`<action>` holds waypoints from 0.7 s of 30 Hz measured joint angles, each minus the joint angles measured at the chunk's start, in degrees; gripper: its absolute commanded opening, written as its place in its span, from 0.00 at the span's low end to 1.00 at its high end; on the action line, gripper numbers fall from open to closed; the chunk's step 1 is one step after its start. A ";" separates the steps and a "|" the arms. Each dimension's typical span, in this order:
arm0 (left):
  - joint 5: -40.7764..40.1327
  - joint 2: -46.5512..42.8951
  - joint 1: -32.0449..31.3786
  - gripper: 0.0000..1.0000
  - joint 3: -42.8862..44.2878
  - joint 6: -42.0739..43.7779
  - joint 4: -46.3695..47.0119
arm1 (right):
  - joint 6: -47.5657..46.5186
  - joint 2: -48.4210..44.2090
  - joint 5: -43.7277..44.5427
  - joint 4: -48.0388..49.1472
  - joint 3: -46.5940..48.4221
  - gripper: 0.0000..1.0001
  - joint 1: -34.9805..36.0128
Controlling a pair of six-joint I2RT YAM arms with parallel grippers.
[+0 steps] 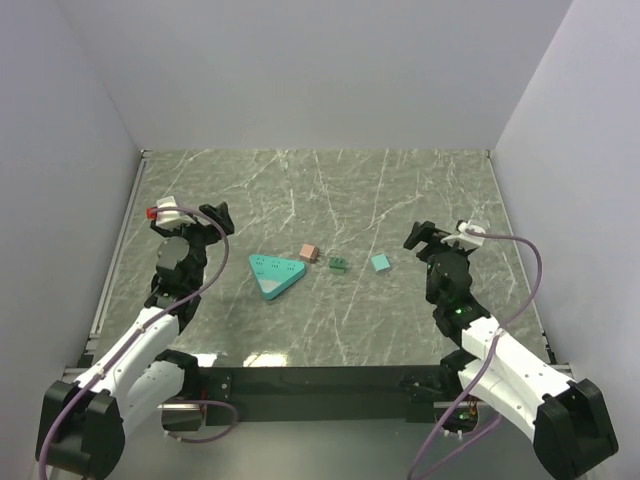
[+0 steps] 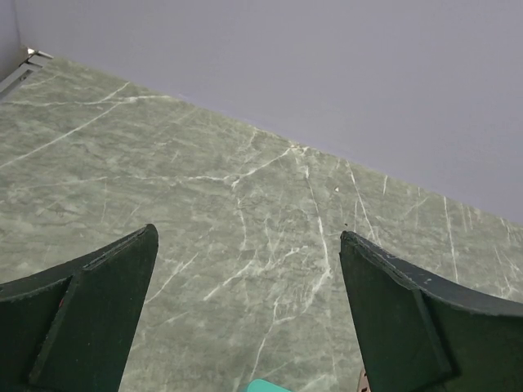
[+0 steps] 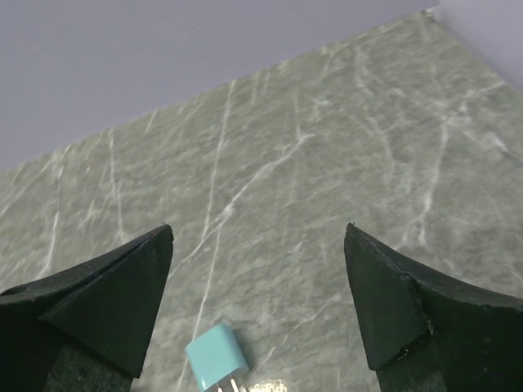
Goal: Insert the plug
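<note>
Loads of bare table (image 1: pixel 330 190) out to the back wall. Left gripper (image 1: pixel 216 216) spread wide, holding nothing. Mid-table: triangle socket block (image 1: pixel 275 273), pink plug (image 1: pixel 308 253), green plug (image 1: pixel 338 265), teal plug (image 1: pixel 380 263). Right gripper (image 1: pixel 419 238) gaping too, touching nothing

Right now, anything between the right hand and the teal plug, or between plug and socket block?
Nothing visible between right hand and teal plug. A dark green plug sits between it and the triangular socket block.

A lab test cell: marble-patterned table (image 1: pixel 400 190) boxed in by plain white walls (image 1: pixel 300 70).
</note>
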 measured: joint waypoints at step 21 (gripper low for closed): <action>0.83 2.32 0.00 0.99 1.60 -3.17 -2.12 | -16.28 30.45 -38.73 -3.37 17.77 0.87 10.27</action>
